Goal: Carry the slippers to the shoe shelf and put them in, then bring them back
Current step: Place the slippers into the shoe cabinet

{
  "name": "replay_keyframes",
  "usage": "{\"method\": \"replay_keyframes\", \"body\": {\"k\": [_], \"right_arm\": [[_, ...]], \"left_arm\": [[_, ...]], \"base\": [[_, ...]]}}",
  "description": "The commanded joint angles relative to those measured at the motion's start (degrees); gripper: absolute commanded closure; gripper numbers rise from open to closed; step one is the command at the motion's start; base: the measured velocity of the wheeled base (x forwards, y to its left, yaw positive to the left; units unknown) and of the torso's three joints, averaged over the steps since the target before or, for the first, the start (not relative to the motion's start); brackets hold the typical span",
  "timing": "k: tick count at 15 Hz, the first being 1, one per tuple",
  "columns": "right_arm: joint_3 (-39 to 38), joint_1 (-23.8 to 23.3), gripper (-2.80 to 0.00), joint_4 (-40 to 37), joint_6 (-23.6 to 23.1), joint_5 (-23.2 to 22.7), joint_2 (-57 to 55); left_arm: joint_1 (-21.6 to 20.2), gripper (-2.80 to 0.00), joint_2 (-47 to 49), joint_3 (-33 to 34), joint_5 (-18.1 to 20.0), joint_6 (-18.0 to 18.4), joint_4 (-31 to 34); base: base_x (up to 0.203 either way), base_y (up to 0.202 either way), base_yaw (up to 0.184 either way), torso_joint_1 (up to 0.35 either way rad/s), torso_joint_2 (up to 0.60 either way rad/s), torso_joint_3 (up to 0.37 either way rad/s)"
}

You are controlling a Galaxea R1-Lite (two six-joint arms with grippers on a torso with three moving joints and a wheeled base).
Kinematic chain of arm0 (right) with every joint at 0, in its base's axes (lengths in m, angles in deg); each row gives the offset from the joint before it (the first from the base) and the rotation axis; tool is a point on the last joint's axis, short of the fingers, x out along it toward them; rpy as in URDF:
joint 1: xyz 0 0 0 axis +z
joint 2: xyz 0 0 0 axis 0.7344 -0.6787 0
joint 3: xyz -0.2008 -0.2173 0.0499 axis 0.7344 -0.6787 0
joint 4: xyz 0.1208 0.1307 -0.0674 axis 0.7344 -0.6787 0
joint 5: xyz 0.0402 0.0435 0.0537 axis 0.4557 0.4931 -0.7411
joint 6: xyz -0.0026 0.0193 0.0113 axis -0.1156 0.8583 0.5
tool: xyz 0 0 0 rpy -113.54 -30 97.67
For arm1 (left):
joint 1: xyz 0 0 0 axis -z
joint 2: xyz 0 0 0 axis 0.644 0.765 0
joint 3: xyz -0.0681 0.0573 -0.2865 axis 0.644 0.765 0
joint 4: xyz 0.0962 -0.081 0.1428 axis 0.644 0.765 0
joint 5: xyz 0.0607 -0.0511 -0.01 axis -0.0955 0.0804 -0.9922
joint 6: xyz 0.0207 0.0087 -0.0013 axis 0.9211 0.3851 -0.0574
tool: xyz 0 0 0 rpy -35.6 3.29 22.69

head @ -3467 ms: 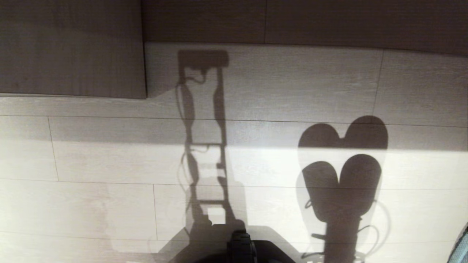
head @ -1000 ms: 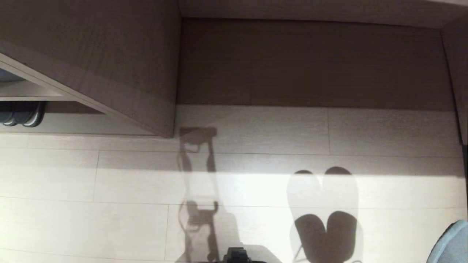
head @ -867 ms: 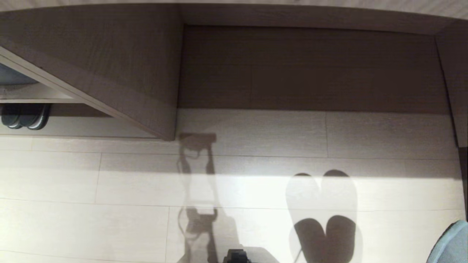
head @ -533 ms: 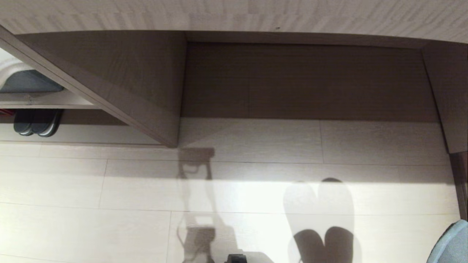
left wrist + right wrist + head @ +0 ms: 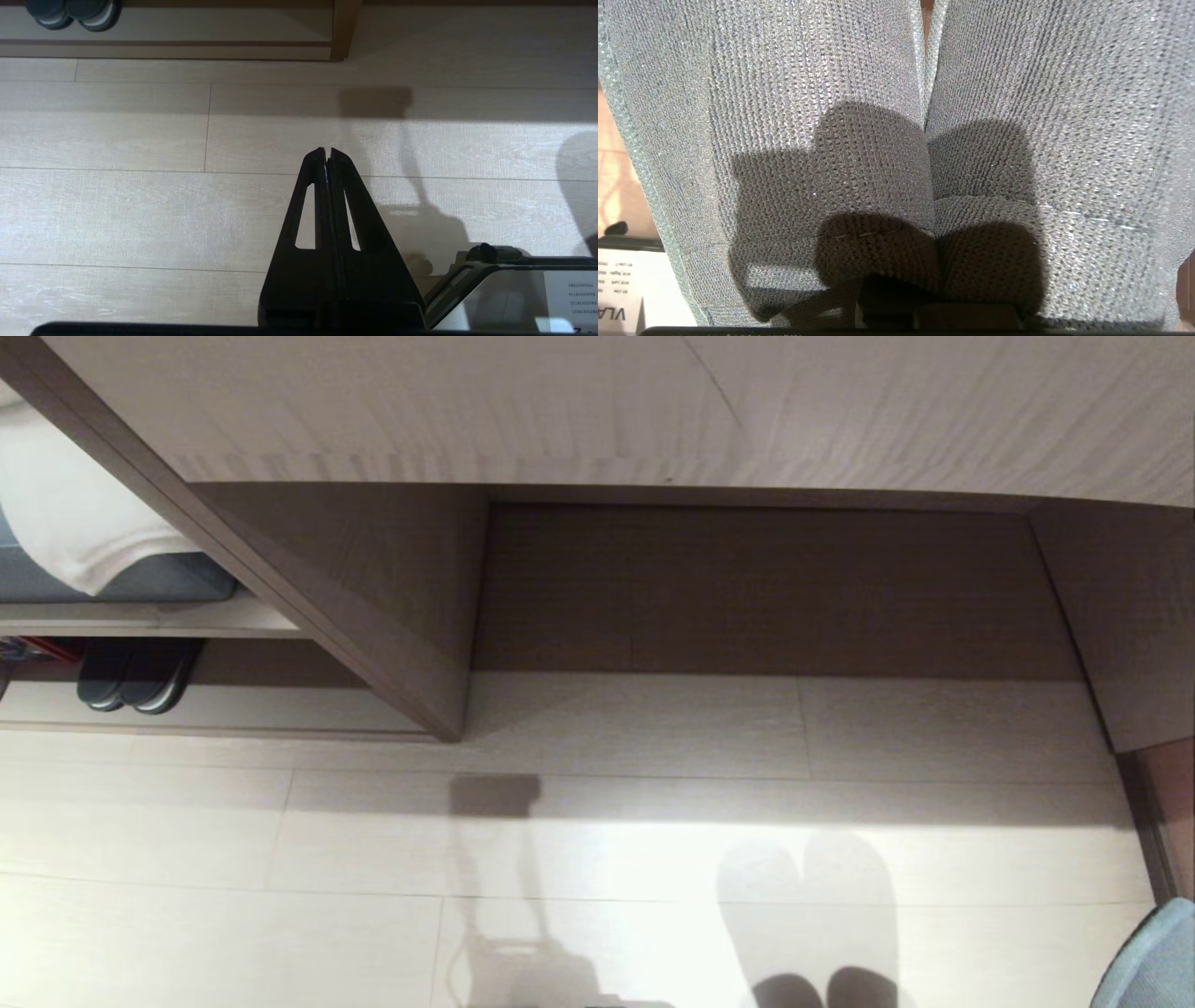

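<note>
The slippers (image 5: 784, 93), a blue-grey knitted pair, hang side by side and fill the right wrist view. My right gripper (image 5: 920, 303) is shut on their dark toe ends, and its fingers are mostly hidden beneath them. A blue-grey rim of the slippers (image 5: 1156, 961) shows at the head view's lower right corner. Their double shadow falls on the floor. The shoe shelf (image 5: 215, 723) is the low cubby at the far left, also seen ahead in the left wrist view (image 5: 187, 49). My left gripper (image 5: 327, 151) hangs shut and empty over the floor.
A darker pair with white sole edges (image 5: 135, 677) (image 5: 74, 9) sits inside the shelf's left part. Above it lies a white cloth (image 5: 84, 523) on a grey item. A wide dark recess (image 5: 766, 588) faces me under a pale top, with side panels (image 5: 392, 644) at both ends.
The whole head view has shifted downward as the camera tilted up. The shelf, the dark pair and the pale top have come into view. Only my right arm has moved a little.
</note>
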Motion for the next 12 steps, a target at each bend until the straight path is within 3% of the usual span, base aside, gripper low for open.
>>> {"method": "replay_keyframes", "body": {"k": [1, 12], "right_arm": [[0.0, -0.1, 0.0, 0.0, -0.1, 0.0, 0.1], [0.0, 0.0, 0.0, 0.0, -0.1, 0.0, 0.1]], "left_arm": [[0.0, 0.0, 0.0, 0.0, 0.0, 0.0, 0.0], [0.0, 0.0, 0.0, 0.0, 0.0, 0.0, 0.0]], "base": [[0.0, 0.0, 0.0, -0.002, 0.0, 0.212], [0.0, 0.0, 0.0, 0.003, 0.0, 0.203]]}}
